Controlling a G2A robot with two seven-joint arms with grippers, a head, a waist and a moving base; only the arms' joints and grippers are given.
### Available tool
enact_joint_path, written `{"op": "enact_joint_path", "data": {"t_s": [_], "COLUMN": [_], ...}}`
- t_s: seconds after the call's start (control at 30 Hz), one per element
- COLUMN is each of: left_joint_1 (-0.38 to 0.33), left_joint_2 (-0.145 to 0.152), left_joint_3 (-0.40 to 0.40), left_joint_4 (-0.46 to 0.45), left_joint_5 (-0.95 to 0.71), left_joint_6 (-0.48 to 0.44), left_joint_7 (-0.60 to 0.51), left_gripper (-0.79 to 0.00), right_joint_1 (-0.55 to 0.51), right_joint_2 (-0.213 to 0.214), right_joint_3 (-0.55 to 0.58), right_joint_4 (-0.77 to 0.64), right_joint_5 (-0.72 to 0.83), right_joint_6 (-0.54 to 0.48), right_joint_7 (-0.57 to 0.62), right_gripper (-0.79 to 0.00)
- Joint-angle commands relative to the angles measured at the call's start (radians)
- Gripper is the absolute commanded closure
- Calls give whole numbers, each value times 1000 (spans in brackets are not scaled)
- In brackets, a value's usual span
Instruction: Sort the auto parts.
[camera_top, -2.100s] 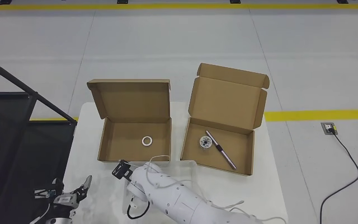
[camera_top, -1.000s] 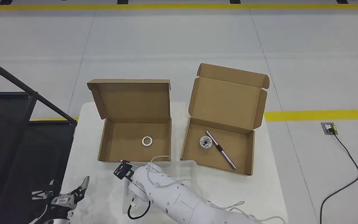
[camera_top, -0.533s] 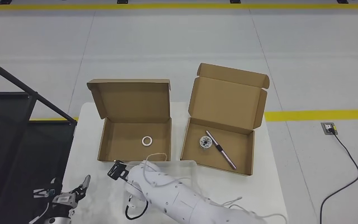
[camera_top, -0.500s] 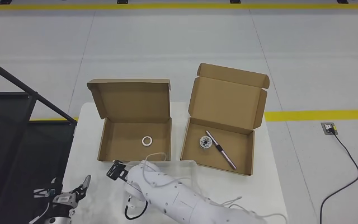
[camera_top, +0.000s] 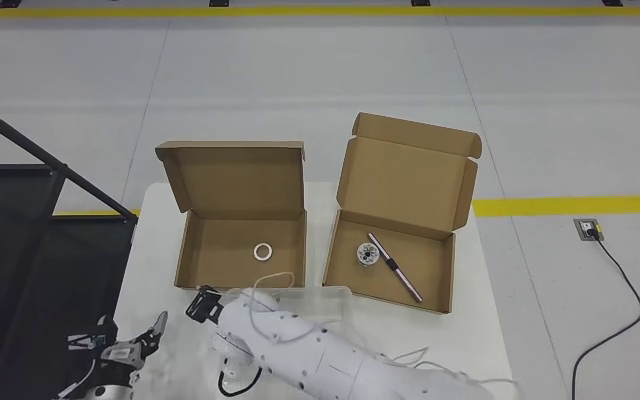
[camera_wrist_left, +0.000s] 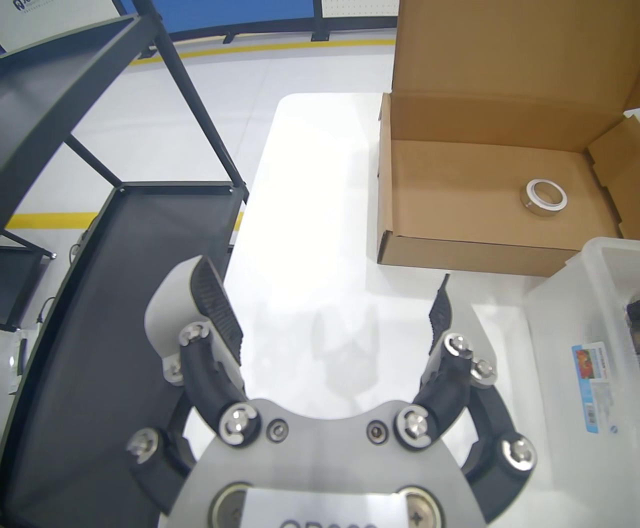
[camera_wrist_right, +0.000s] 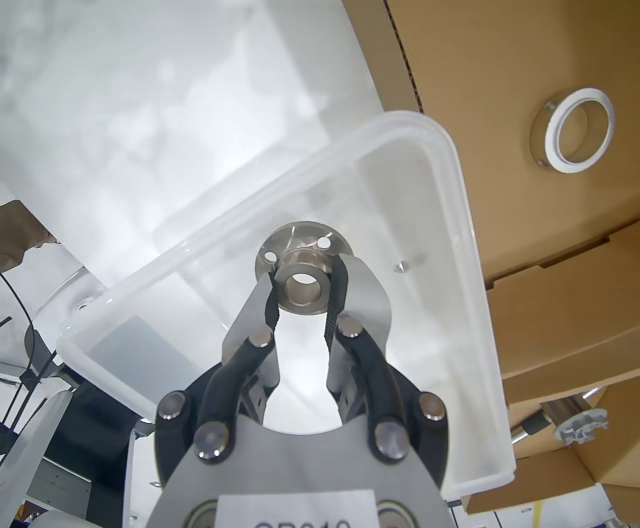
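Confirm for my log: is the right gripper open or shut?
Shut: the right gripper clamps a flanged bushing, fingers pressed on its hub.

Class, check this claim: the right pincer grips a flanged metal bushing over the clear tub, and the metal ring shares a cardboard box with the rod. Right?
Not quite. The top view shows the metal ring alone in one cardboard box; the rod lies in the other box. The right pincer does grip the flanged bushing over the clear tub.

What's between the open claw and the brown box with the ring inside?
Nothing. In the left wrist view, the table is bare between the left gripper and the cardboard box holding the ring.
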Motion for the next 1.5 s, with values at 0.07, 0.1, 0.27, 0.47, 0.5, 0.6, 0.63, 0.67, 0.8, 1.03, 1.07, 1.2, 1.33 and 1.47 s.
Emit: {"op": "enact_joint_path", "data": {"t_s": [0.07,0.1,0.27,0.47,0.5,0.6,0.63,0.67,0.8,1.03,1.07,1.2,1.33,1.47], "left_joint_1": [-2,-2,-5,-5,-5,-4,-4,-4,-6,-6,-3,1,1,-6], "left_joint_2": [0,-1,-1,-2,-2,-2,-2,-2,-3,-4,-4,-5,-5,-7], "left_joint_3": [3,3,8,9,9,7,6,6,7,17,18,27,31,55], "left_joint_4": [-1,-2,-2,-2,-2,-1,-2,-2,-1,-21,-26,-43,-48,-33], "left_joint_5": [3,4,8,14,14,12,13,13,15,0,-1,8,47,95], "left_joint_6": [1,2,4,8,8,9,9,9,7,-15,-22,-22,-6,27], "left_joint_7": [-2,-3,-5,-6,-6,-7,-7,-8,-9,16,21,24,30,53], "left_gripper": [-785,-785,-785,-785,-785,-785,-785,-785,-785,-785,-785,-785,-785,-785], "right_joint_1": [-27,-35,-115,-265,-294,-390,-421,-448,-521,-548,-547,-537,-516,-485], "right_joint_2": [43,56,135,241,256,299,311,322,348,370,374,384,393,396], "right_joint_3": [31,42,131,298,329,434,473,510,615,763,779,823,839,838], "right_joint_4": [-117,-149,-334,-552,-588,-685,-707,-726,-769,-689,-671,-614,-556,-514], "right_joint_5": [-55,-73,-171,-269,-279,-268,-255,-242,-164,99,126,204,261,252], "right_joint_6": [17,27,74,26,7,-90,-119,-148,-270,-564,-610,-767,-949,-961], "right_joint_7": [40,41,-6,-68,-88,-179,-210,-240,-351,-551,-572,-642,-692,-700], "right_gripper": [0,0,0,0,0,0,0,0,0,0,0,0,0,0]}}
